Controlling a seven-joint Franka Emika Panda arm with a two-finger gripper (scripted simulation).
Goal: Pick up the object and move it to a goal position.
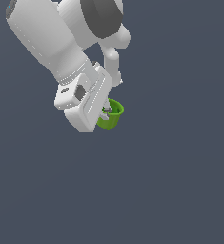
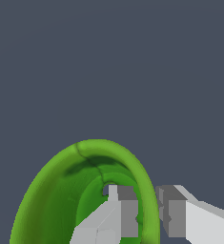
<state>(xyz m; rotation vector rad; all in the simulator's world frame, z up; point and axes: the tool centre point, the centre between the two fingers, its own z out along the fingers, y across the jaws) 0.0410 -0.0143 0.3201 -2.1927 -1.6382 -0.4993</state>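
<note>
Cup point(image 1: 111, 116), green: wall pinched between the fingers point(image 2: 118, 217) of the tool point(image 1: 106, 110), one inside, one outside; grasp made, carry to goal outstanding.

Flat, even light; sharp, shadowless renders

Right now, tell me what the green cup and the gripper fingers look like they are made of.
The green cup looks like smooth moulded plastic: uniform bright green, matte, soft shading, no grain, though a simulator render leaves that open. The gripper has one finger inside the rim and one outside, pinching the cup's wall. Its fingers look like flat grey metal or hard plastic: plain faceted blocks, no shine.
</note>
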